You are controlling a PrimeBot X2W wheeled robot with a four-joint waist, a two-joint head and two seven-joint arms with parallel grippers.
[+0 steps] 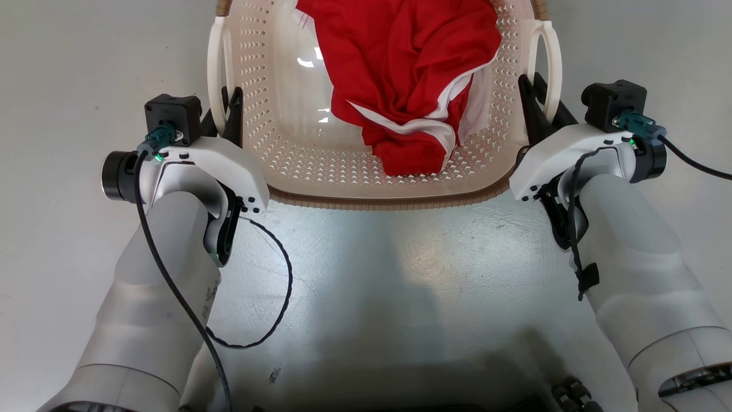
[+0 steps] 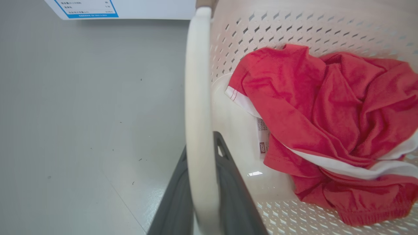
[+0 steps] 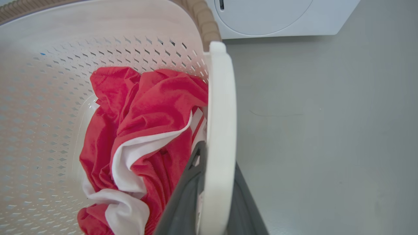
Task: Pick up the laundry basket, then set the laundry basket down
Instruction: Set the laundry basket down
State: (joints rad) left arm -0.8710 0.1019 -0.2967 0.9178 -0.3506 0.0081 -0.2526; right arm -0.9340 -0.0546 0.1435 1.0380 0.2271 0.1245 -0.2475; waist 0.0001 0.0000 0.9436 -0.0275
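One cream-white perforated plastic laundry basket [image 1: 274, 131] with a brown woven-look rim is shown between two hands. Its two white loop handles [image 1: 214, 68] are clamped, one by the left hand [image 1: 224, 109], one by the right hand [image 1: 543, 103]. One crumpled red-and-white garment [image 1: 400, 68] is held inside. Whether the grey floor [image 1: 68, 68] is touched cannot be told.

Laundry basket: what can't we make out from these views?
- Head view: laundry basket far end, cut off by top edge.
- All views: its bottom beneath the red garment; whether it rests on the floor, hidden by its own body.
- Left wrist view: sticker print, too small, cut off at top.
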